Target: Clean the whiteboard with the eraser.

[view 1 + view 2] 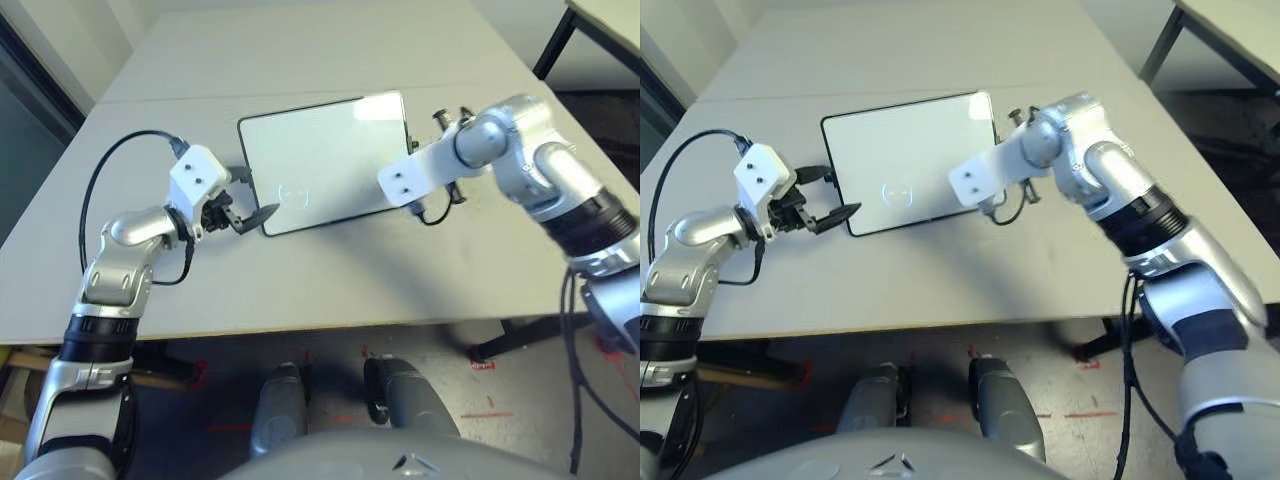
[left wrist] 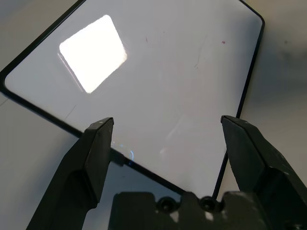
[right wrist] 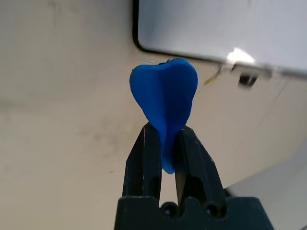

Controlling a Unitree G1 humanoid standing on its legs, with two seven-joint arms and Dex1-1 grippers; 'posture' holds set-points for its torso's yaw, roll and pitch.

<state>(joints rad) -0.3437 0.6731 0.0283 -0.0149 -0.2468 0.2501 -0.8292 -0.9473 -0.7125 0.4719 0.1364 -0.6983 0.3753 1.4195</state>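
Right tool (image 3: pixel 165 139) pinching eraser (image 3: pixel 164 98), whiteboard (image 1: pixel 320 160) unlettered

Whiteboard (image 1: pixel 325 160): glossy white surface mirroring a ceiling light, thin black frame, smooth.
Eraser (image 3: pixel 165 98): bright-blue, matt, soft-looking, rubbery or foam-like.
Right gripper (image 3: pixel 165 155): fingers of matt black plastic.
Left gripper (image 2: pixel 165 139): fingers of matt black plastic, faintly sheened edges.
Forearms: brushed silver metal, satin finish; white plastic wrist housings.
Table (image 1: pixel 300 270): pale beige top, matt, smooth, faint scuffs.
Cable (image 1: pixel 105 170), left: black, rubbery.
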